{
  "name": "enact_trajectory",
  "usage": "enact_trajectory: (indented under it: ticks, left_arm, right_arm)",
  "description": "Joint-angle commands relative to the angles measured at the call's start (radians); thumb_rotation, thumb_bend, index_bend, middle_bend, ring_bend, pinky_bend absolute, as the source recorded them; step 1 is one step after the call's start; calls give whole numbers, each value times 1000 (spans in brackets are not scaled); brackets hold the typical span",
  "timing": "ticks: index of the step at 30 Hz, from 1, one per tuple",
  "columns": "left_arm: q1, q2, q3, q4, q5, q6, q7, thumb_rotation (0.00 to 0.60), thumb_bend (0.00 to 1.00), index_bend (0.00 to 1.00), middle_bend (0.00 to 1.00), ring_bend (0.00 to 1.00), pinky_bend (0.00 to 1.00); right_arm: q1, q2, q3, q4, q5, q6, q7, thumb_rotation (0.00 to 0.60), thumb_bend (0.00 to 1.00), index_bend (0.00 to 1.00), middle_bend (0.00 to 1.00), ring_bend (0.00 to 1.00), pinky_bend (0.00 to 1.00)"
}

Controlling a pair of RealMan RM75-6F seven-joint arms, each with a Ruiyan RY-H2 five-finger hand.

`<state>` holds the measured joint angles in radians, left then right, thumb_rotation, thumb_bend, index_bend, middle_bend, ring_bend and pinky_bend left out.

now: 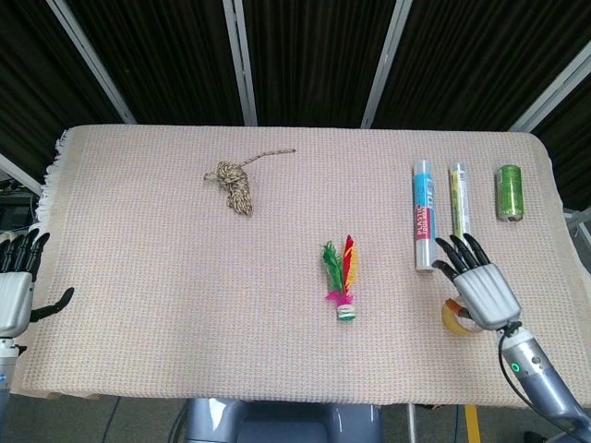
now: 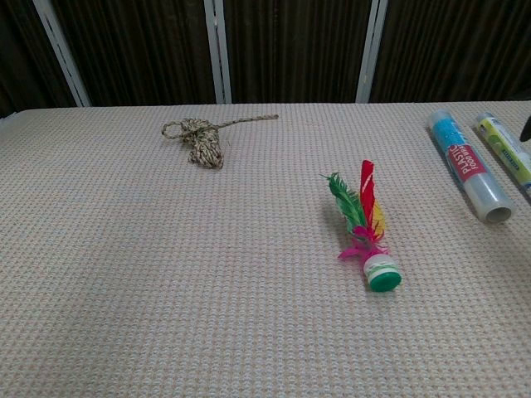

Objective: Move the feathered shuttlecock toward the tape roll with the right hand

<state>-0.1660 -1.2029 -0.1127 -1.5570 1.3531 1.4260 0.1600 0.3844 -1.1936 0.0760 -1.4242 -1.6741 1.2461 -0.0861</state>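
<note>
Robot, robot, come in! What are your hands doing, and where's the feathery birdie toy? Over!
Right hand open, above the tape roll. Left hand open at table edge. Feathered shuttlecock lying mid-table, untouched. Nothing between it and the tape.

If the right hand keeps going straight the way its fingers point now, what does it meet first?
Probably the yellow-green roll: the right hand points up-table, fingertips near its lower end. Height above the cloth is unclear, so it may pass over.
</note>
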Motion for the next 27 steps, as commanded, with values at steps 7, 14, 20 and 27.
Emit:
enact_trajectory:
  ticks: [7, 14, 20, 27]
  left_arm:
    - [-25, -43, -24, 30, -84, -50, 73, 489, 257, 0, 0, 0, 0]
    - [-45, -60, -35, 60, -122, -91, 79, 486, 256, 0, 0, 0, 0]
    - [-47, -61, -45, 77, -145, -98, 73, 488, 255, 0, 0, 0, 0]
    - [-46, -63, -51, 85, -162, -94, 78, 484, 257, 0, 0, 0, 0]
  right_arm:
    - [206, -114, 17, 141, -43, -234, 64, 600, 134, 323, 73, 0, 9]
    - [310, -238, -8, 246, -87, -331, -18, 600, 147, 321, 69, 0, 9]
    - [373, -297, -17, 291, -87, -394, -37, 600, 147, 290, 59, 0, 9]
    - [442, -352, -36, 376, -90, -463, -61, 600, 147, 297, 58, 0, 9]
